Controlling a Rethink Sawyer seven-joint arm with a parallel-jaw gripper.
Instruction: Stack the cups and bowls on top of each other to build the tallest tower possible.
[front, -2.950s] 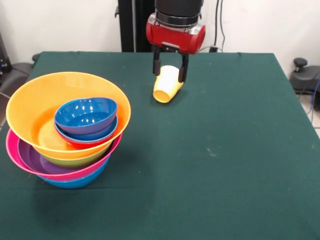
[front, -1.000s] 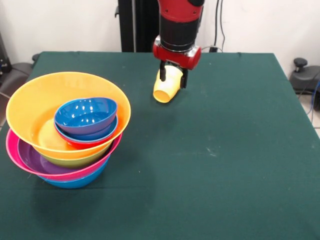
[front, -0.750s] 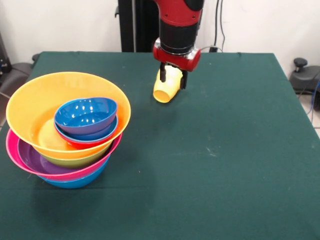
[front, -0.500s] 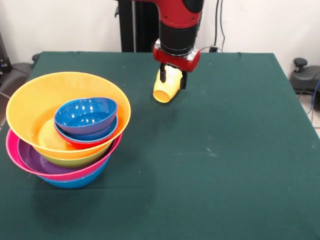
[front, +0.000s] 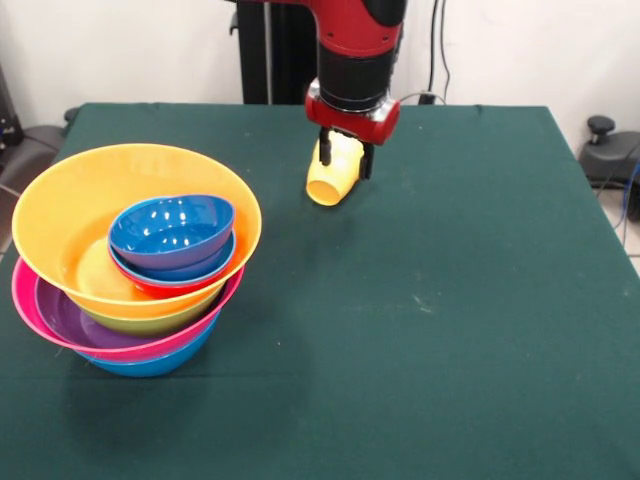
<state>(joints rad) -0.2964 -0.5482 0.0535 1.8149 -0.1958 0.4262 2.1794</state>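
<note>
The yellow-orange cup lies tilted on its side on the green table, base toward the camera, at the far middle. My gripper comes down from above, its two black fingers open at the cup's sides. The tower stands at the near left. It has a light blue bowl at the bottom, then pink, purple, green and a large orange bowl. That one holds a small red bowl and blue bowls. The red cup is out of view.
The green table ends at the right and far edges. The robot's black pedestal stands behind the far edge. A dark object sits off the table at the right.
Since three seconds ago the arm has come down lower over the cup and the fingers have stayed open. The cup and the tower have hardly moved.
</note>
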